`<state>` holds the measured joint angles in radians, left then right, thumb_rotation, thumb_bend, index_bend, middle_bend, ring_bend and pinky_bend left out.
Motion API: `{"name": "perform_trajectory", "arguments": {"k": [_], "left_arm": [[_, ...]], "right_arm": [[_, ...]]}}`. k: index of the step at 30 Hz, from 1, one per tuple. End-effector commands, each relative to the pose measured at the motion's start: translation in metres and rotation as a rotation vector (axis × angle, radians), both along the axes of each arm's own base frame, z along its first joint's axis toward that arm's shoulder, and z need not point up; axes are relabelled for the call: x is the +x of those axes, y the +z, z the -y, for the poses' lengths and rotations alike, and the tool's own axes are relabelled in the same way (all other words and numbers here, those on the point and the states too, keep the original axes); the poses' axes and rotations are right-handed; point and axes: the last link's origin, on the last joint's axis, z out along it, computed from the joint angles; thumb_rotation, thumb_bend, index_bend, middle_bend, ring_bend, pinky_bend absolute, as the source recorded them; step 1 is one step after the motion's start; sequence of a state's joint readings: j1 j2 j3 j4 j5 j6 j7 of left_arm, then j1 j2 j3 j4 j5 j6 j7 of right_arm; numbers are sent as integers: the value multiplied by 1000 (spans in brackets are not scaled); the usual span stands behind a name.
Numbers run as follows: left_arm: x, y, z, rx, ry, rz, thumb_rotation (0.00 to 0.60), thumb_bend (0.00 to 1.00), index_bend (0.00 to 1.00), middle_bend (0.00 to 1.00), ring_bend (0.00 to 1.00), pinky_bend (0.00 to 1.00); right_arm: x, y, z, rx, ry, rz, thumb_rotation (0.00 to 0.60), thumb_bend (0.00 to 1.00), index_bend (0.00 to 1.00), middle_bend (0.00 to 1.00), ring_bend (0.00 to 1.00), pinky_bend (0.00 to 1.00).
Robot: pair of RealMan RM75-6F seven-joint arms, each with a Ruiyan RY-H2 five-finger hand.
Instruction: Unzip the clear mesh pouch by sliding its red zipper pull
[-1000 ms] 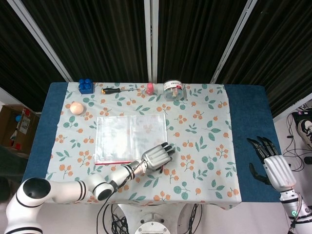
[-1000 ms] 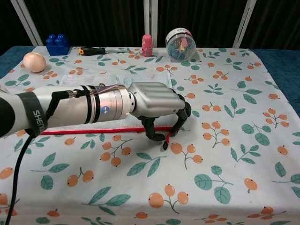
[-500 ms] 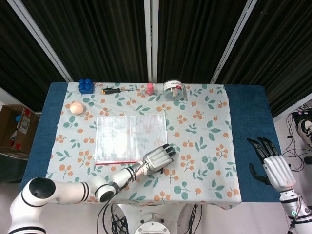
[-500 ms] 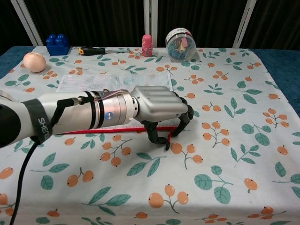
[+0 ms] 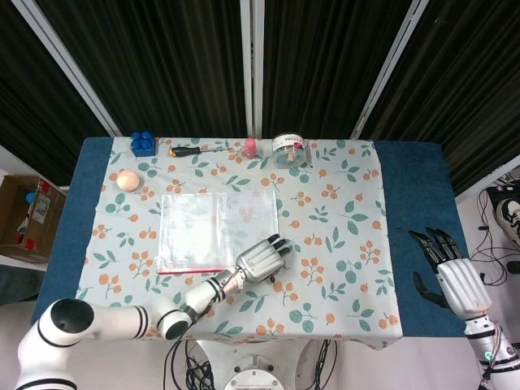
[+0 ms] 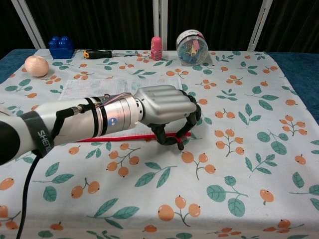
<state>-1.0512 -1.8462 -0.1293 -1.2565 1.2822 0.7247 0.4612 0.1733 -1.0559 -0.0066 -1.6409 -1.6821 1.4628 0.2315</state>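
The left robot hand [image 6: 167, 112], fingers now pinched on the red zipper pull [image 6: 178, 143] at the clear mesh pouch [image 5: 218, 226]'s near corner, is down at the table, ready to slide.

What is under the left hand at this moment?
The left hand covers the near right corner of the clear mesh pouch. Its fingers curl down onto the red zipper strip. The red zipper pull itself is hidden beneath them, so a grip cannot be confirmed.
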Motion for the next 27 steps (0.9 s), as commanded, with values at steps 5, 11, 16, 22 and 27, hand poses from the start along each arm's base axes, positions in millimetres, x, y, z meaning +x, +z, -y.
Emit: {"name": "perform_trajectory", "arguments": {"k": [5, 11, 16, 22, 27], "left_arm": [[-22, 51, 22, 135, 148, 279, 600, 401, 648, 199, 115, 139], [-39, 99, 47, 284, 224, 436, 600, 397, 668, 215, 149, 145], [-48, 126, 62, 420, 234, 506, 600, 400, 702, 314, 237, 202], [-59, 146, 79, 526, 248, 584, 600, 397, 732, 556, 490, 416], [-63, 151, 88, 541, 250, 590, 600, 395, 748, 712, 680, 544]], "right_arm": [[19, 7, 10, 9, 74, 32, 600, 437, 27, 121, 0, 0], [56, 10, 34, 42, 200, 11, 600, 439, 27, 121, 0, 0], [97, -1, 59, 107, 303, -29, 600, 437, 44, 121, 0, 0], [159, -25, 93, 208, 427, -81, 600, 367, 108, 124, 0, 0], [205, -49, 117, 256, 499, -160, 600, 322, 178, 158, 0, 0]]}}
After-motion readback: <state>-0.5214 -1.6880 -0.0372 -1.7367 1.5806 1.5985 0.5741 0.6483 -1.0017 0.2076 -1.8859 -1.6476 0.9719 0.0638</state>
